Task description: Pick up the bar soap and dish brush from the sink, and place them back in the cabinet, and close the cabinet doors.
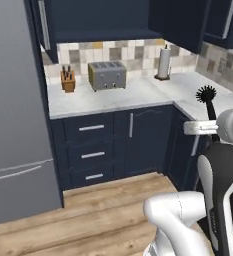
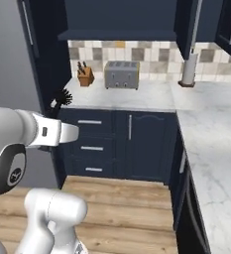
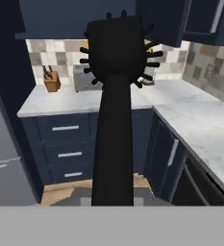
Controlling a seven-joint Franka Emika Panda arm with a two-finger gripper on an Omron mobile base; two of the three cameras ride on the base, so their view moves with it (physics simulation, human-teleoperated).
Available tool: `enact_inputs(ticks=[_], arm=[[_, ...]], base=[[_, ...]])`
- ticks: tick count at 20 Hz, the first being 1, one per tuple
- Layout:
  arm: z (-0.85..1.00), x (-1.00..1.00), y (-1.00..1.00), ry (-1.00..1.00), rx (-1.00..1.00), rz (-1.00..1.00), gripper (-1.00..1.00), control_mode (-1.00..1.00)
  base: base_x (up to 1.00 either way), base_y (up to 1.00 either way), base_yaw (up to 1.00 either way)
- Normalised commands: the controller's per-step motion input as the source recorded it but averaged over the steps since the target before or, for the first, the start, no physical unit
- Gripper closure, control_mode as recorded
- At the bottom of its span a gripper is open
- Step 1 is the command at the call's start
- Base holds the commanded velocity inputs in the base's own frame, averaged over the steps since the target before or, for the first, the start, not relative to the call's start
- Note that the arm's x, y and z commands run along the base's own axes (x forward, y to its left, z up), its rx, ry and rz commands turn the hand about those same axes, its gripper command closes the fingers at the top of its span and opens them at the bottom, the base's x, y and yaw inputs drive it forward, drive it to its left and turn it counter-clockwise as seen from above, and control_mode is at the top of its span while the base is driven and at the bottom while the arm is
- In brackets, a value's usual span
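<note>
Hand view puts the brush [image 3: 114, 96] upright at frame centre, our gripper [image 1: 215, 131] clenched on its handle as we carry it toward the cabinet [image 3: 84, 19] at upper left, where we judge shelving comes next.

No legible text, labels, brands or numbers noted on anything. Small pale mark seen on arm joint [image 2: 14, 173], too blurred to read.

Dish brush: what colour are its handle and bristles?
All black, the dish brush handle and bristles alike; clearest in the hand view.
</note>
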Motion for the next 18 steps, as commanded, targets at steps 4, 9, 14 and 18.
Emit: enact_inputs(ticks=[4, 9, 14, 18], arm=[[0.00, 0.00, 0.00, 0.00, 0.00, 0.00, 1.00, 1.00], [0.00, 0.00, 0.00, 0.00, 0.00, 0.00, 1.00, 1.00], [0.00, 0.00, 0.00, 0.00, 0.00, 0.00, 1.00, 1.00], [0.00, 0.00, 0.00, 0.00, 0.00, 0.00, 1.00, 1.00]], base=[[0.38, 0.19, 0.27], [0.63, 0.00, 0.12], [0.78, 0.00, 0.13], [0.66, -0.11, 0.09]])
